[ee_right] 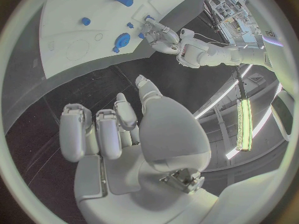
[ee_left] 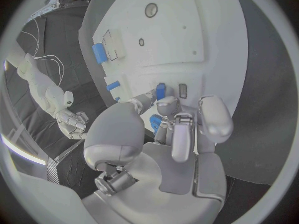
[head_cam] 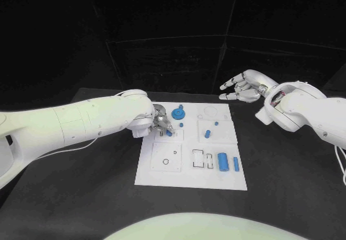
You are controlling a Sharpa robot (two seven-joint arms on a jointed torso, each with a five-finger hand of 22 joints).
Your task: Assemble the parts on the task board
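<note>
The left hand pinches a small blue peg over the white board's left edge, near its far corner. The right hand hovers beyond the board's far right corner, fingers loosely apart, holding nothing.

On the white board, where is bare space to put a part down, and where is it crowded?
Free: the near-left square of the task board, between its small ring mark and the near edge, and the far-right area by the faint circle. Crowded: around the left hand with the blue gear, and the near-right row of blue cylinders.
</note>
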